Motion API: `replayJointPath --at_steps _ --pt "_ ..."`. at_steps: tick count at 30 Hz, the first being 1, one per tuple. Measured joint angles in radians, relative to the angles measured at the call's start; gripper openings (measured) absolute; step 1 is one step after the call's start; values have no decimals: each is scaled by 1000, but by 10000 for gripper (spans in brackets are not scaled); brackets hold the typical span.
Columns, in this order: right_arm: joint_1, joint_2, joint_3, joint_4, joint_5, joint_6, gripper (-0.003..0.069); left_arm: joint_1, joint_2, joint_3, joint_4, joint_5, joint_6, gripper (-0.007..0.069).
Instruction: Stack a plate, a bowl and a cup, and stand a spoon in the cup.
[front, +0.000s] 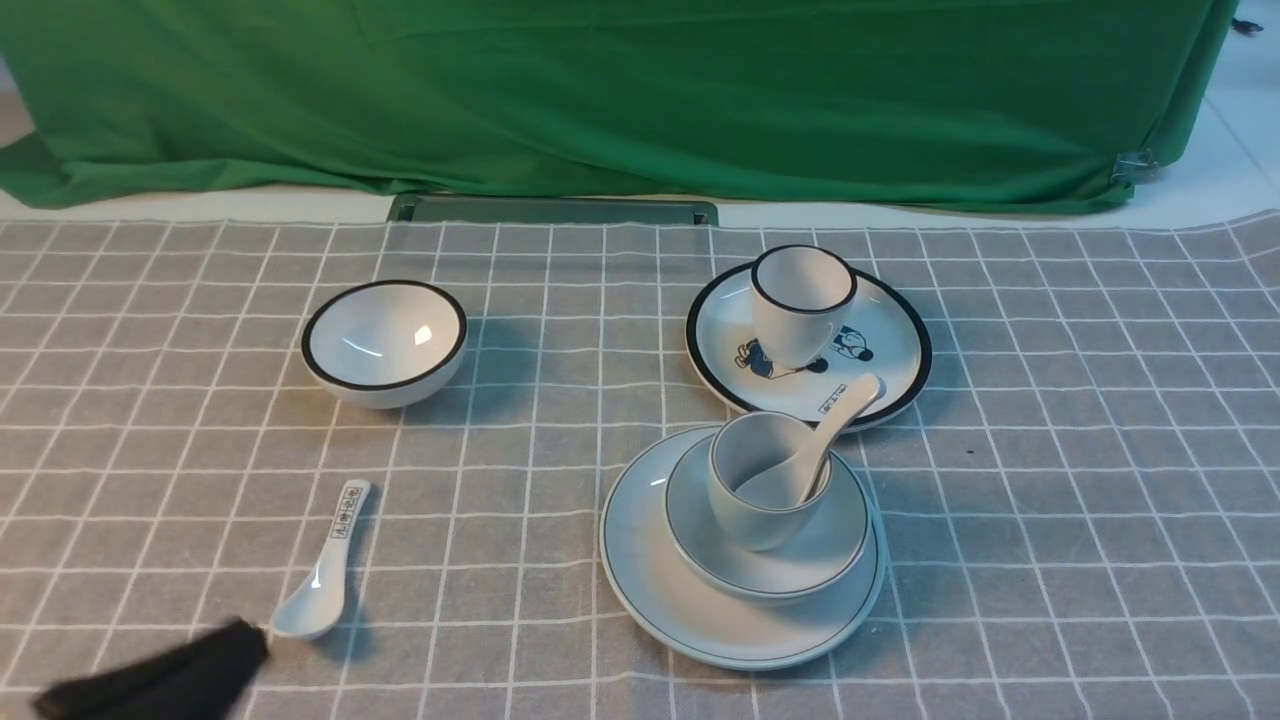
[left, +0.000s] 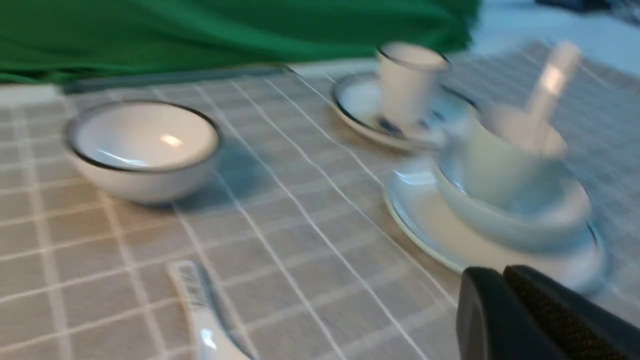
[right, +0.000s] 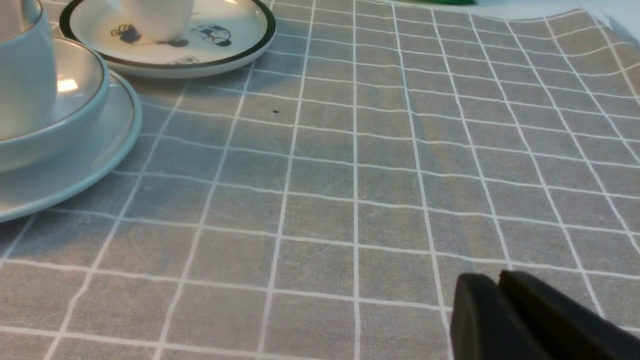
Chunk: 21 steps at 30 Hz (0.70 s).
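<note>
- Grey checked cloth (front: 1050, 480) covers the table, with a green drape (front: 640, 100) hanging along the far edge.
- Right of centre and near, the plate (front: 650, 580) lies flat on the cloth; the bowl (front: 830, 545) sits in it, and the cup (front: 750, 500) stands upright in the bowl.
- Leaning in the cup is the spoon (front: 835, 425), scoop down, its handle tilting up and to the far right.
- Just beyond this stack lies a black-rimmed cartoon plate (front: 880, 350) carrying a black-rimmed cup (front: 800, 300).
- Far left of centre sits a black-rimmed bowl (front: 385, 340), alone.
- A second spoon (front: 320, 580) with printed characters on its handle lies flat on the near left.
- Blurred at the near left corner, the left gripper (front: 245, 640) hangs just beside that spoon's scoop; its jaws are pressed together and empty.
- Only in its wrist view does the right gripper (right: 492, 300) show, above bare cloth to the right of the stack; the jaws look nearly together with nothing between them, though how far apart they stand I cannot tell.
</note>
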<state>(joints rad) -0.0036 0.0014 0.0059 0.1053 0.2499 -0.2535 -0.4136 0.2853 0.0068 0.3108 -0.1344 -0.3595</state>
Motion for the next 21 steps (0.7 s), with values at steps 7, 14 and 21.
replayJointPath --at_steps 7,14,21 --pt "0 0 0 0 0 0 106 337 -210 0 -154 -45 40 20" --pt "0 0 0 0 0 0 115 386 -268 0 -178 -45 25 36" --pt "0 0 0 0 0 0 127 386 -272 0 -513 87 417 55"
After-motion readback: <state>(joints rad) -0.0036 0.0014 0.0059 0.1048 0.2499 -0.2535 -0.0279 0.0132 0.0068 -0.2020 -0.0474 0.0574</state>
